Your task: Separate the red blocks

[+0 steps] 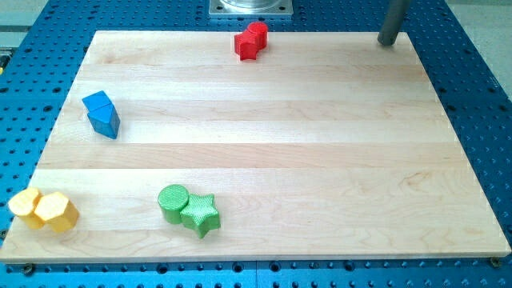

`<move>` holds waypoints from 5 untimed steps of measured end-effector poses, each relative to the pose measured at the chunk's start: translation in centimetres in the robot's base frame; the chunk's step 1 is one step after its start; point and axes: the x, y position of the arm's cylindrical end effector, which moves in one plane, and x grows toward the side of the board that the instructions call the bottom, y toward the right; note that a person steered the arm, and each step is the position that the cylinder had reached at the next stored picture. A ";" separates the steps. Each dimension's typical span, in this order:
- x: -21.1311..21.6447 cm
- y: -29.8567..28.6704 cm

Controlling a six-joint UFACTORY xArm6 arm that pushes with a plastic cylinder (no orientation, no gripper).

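Note:
Two red blocks touch each other at the view's top centre of the wooden board: a red star-like block [246, 45] and a rounder red block [258, 33] just up and right of it. My tip [387, 42] is the lower end of a dark grey rod at the view's top right, near the board's top edge. It stands well to the right of the red blocks and touches no block.
A blue pentagon-like block [102, 114] lies at the left. Two yellow blocks [43, 210] touch at the bottom left corner. A green cylinder [173, 200] and a green star [201, 214] touch at the bottom centre-left. A metal base plate [251, 8] sits above the board.

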 end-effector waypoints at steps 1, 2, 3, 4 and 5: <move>0.0 -7.3; -0.6 -11.6; -1.5 -14.6; -2.0 -16.9; -1.5 -22.0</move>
